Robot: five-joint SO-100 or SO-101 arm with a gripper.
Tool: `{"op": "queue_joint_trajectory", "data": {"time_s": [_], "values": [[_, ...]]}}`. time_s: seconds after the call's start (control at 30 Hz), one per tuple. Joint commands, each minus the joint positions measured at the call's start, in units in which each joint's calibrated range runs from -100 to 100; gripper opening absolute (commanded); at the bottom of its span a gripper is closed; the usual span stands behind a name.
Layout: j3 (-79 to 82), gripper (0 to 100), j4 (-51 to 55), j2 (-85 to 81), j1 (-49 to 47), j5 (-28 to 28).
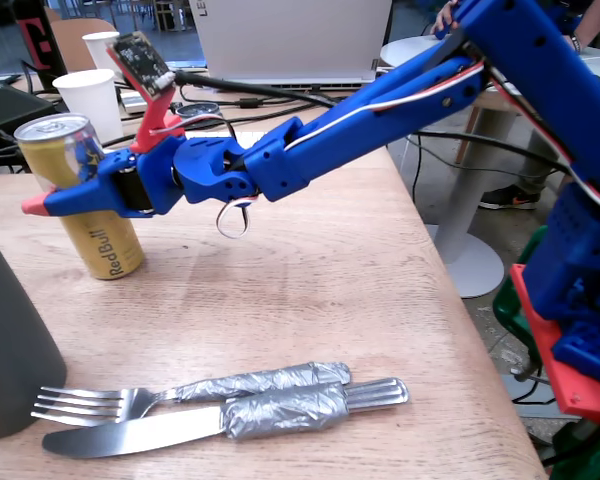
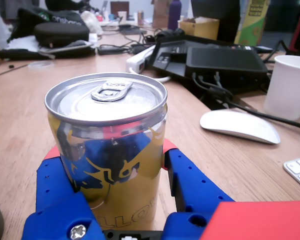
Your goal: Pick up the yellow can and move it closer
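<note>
The yellow can stands at the left of the wooden table in the fixed view. It leans slightly, with its base at or just above the tabletop. It has a silver top and dark lettering near the bottom. My blue gripper reaches in from the right and is shut on the can's upper body, its red-tipped finger crossing the front. In the wrist view the can fills the centre, and the gripper has a blue finger pressed against each side of it.
Two white paper cups and cables stand behind the can, one cup beside a white mouse. A dark grey cylinder is at the front left. A tape-wrapped fork and knife lie near the front edge.
</note>
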Motion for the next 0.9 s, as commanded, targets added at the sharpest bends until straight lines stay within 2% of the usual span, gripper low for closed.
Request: {"op": "queue_joint_trajectory", "data": {"time_s": [0.0, 0.13, 0.3, 0.63, 0.7, 0.87], "values": [[-1.80, 26, 0.42, -1.13, -0.62, -0.24], [-1.70, 26, 4.36, -2.07, -0.62, -0.29], [-1.70, 26, 26.11, -11.93, -0.78, -0.39], [-1.51, 26, 27.76, -15.62, -0.62, -0.39], [5.00, 26, 26.85, -21.37, -0.62, -0.39], [35.01, 26, 26.69, -44.52, -0.62, -0.44]]}}
